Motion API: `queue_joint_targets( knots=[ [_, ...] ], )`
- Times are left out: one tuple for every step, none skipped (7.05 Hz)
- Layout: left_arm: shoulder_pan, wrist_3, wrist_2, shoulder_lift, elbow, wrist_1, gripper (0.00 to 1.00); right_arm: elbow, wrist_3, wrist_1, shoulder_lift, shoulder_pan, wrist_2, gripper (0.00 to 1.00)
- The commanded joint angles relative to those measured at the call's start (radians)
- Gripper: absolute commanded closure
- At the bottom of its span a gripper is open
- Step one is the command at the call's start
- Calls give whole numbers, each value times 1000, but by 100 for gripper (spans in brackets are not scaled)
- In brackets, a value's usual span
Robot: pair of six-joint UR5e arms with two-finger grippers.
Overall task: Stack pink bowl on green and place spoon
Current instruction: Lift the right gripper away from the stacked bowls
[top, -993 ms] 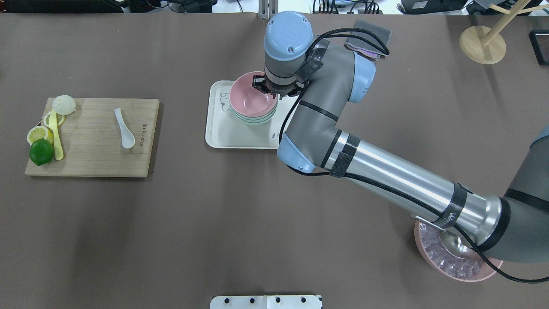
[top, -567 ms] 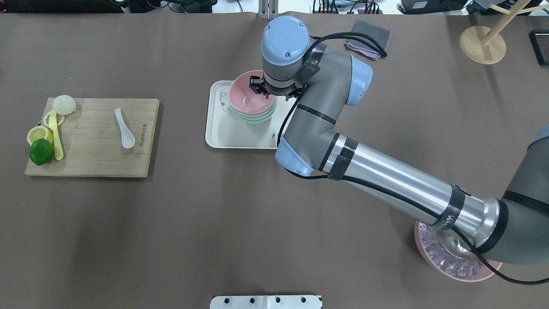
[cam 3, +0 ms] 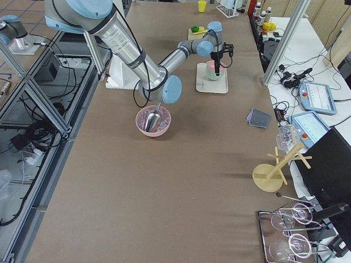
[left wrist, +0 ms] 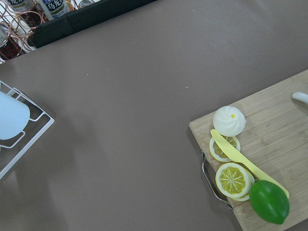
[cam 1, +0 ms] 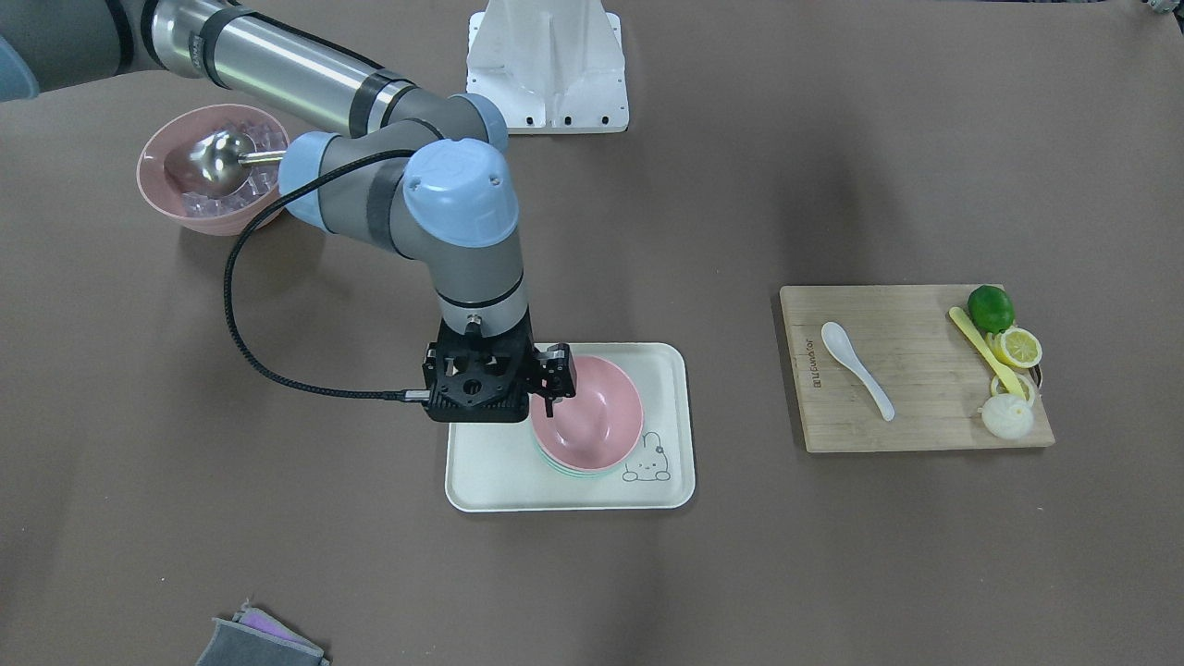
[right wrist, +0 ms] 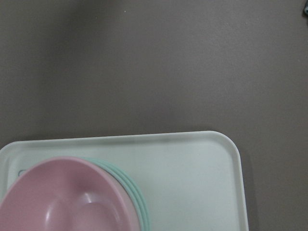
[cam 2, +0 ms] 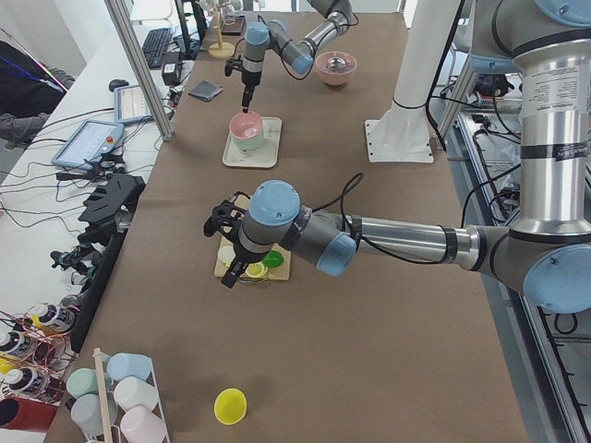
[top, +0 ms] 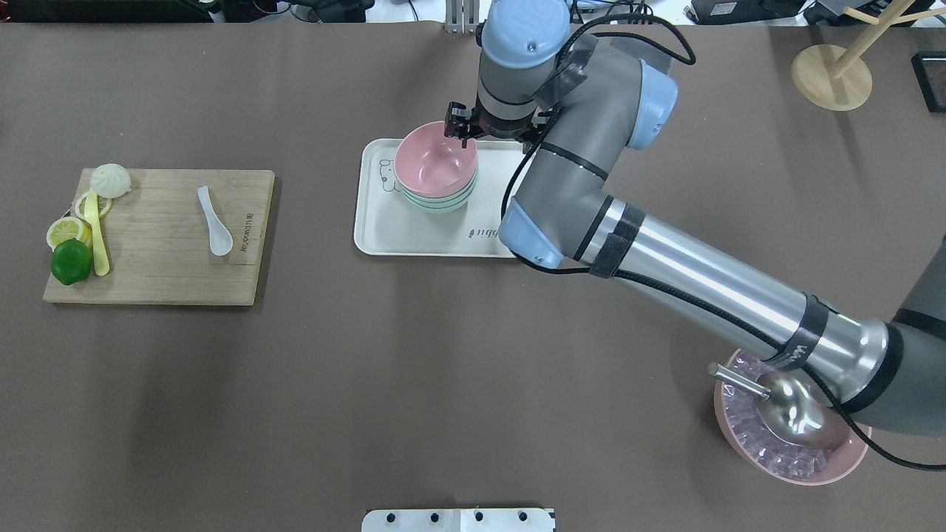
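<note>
On rounded tray (top: pixel 384 238), glossy pink bowl (top: pixel 432 162) in green bowl (top: pixel 440 205); right tool (top: pixel 462 131) empty, wide open

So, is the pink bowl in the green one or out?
In: pink bowl sits nested in green bowl, only green rims showing beneath it.

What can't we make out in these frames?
- Left gripper: only in the exterior left view, small, but open.
- Right gripper: wrist housing partly hides the fingers in overhead and front-facing views; open, but contact with the pink bowl rim unclear.
- Green bowl: only rim edges show beneath the pink bowl; count uncertain.
- Grey cloth: cut off by the front-facing view's bottom edge.
</note>
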Motion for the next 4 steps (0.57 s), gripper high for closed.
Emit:
queue_joint_targets(
  knots=[
    [106,-255,9,-48,0,-1,1,79,-152,2,-112,97,138,0],
    [177,-374,36,-72,3,-34,1,134,-240,2,-207,126,128,0],
    [250,-524,115,-115,3,-42,1,169,-373,3,-301,180,133,0],
    [343,-654,199,-169,12,-45,1,191,-489,9,-368,230,142,0]
  ],
)
